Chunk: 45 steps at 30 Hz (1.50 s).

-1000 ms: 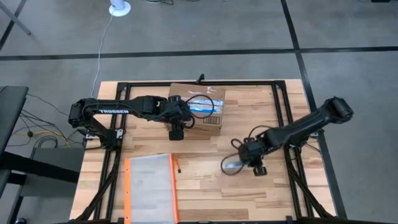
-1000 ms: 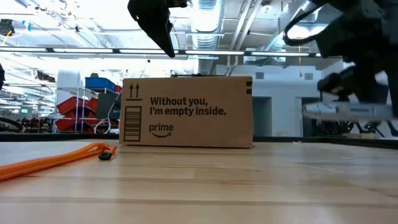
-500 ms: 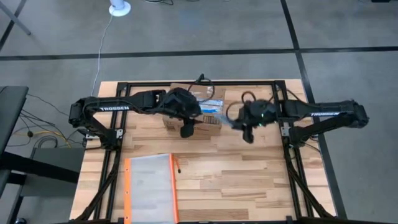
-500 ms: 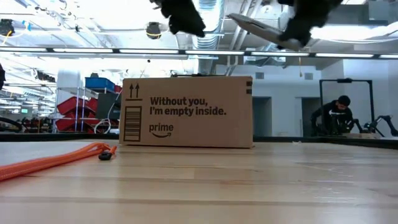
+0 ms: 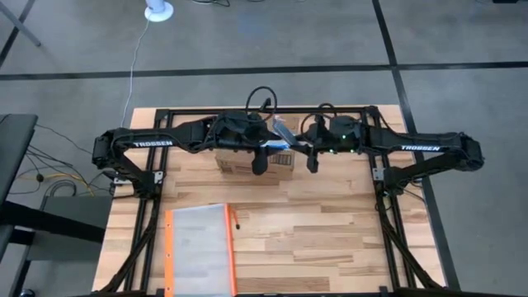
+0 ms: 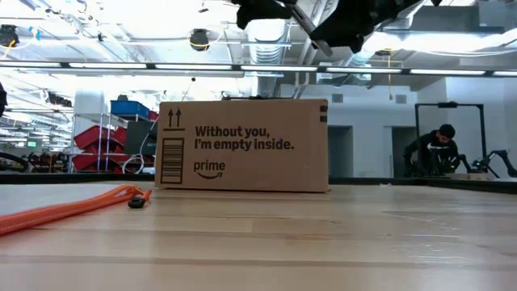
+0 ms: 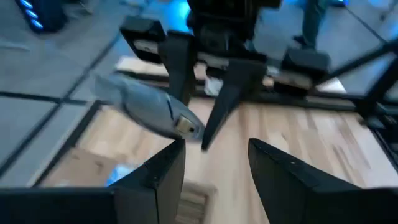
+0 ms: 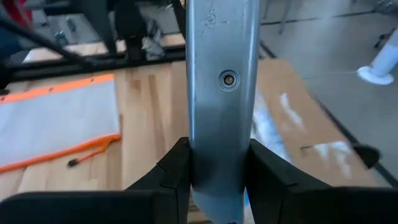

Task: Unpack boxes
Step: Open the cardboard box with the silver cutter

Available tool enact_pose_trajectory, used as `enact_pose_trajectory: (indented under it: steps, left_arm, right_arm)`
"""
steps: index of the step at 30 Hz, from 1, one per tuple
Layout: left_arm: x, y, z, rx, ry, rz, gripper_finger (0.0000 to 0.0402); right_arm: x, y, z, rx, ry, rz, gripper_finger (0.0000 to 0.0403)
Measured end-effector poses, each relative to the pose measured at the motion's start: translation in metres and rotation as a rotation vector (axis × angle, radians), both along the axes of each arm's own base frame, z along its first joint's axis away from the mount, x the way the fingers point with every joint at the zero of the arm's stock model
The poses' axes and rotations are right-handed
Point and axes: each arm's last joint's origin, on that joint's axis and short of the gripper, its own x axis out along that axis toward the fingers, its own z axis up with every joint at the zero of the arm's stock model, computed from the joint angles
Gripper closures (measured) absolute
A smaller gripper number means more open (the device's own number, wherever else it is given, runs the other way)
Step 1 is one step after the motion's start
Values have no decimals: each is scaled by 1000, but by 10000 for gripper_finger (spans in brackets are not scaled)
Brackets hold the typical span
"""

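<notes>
The brown cardboard box stands on its base on the far half of the table, its printed side facing the near edge. Both grippers hang above it. My right gripper is shut on a grey metal hand tool, which the high view also shows. My left gripper is open over the box and touches nothing. It faces the right gripper and the tool. My right gripper pinches the grey tool's two long edges between its two fingers, the broad face with the screw showing. The left wrist view shows the fingers pointing down near one end of the tool. The tool is tilted, lifted clear above the box.
An orange-edged clear pouch lies flat near the table's front left, its orange cord trailing beside it. A black frame runs round the table. Bare wood lies at the near right. A person is in the room beyond.
My right gripper has carried the grey tool from low over the table's near right up and toward the far edge and the left, to above the box. My left gripper has risen and gone toward the right over the box. The box has stayed in place.
</notes>
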Motion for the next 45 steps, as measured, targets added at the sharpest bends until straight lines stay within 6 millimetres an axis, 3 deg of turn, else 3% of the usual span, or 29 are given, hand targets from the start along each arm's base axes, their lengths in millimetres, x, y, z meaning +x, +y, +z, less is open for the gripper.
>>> enact_pose_trajectory:
  steps: [6,9,19,26,31,45]
  left_arm:
    - [13,3,-14,43,30,15,240]
    - [15,2,-11,97,-3,-9,240]
    - [18,-4,6,142,-193,-334,240]
    - [18,-7,6,115,-209,-463,240]
    - [18,-9,5,115,-209,-483,240]
    - [19,-10,10,124,-267,-512,273]
  right_arm:
    - [2,2,3,-16,-31,43,308]
    - [-1,4,4,13,-35,97,308]
    - [0,15,9,89,-79,299,308]
    - [0,17,14,112,-136,359,308]
    - [0,18,23,115,-219,421,308]
    - [1,24,26,137,-243,453,308]
